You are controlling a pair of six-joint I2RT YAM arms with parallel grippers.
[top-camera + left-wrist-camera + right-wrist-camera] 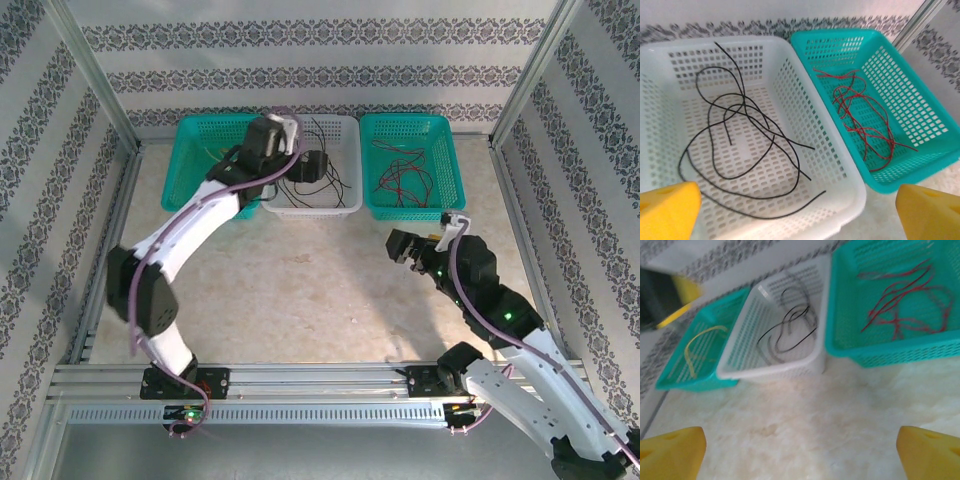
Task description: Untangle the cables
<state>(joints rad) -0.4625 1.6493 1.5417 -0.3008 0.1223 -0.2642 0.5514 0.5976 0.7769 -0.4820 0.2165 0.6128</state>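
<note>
Yellow fingertips (667, 207) of the left hand (799, 212) are standing wide apart, gripping nothing, over the white basket (810, 115) at 12 o'clock, where black cables (740, 135) are lying loosely. The right hand (800, 455) is gaping empty above the worktop (800, 405) at 3 o'clock. With red cables (860, 115) sitting in the 1 o'clock teal basket (910, 90) and a yellow cable (697, 342) in the 11 o'clock teal basket (695, 382), the untangling is looking all but finished.

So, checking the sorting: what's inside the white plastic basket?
Loose thin black wires lie on the floor of the white perforated plastic basket. A yellow finger of the left gripper covers its near-left corner.
</note>
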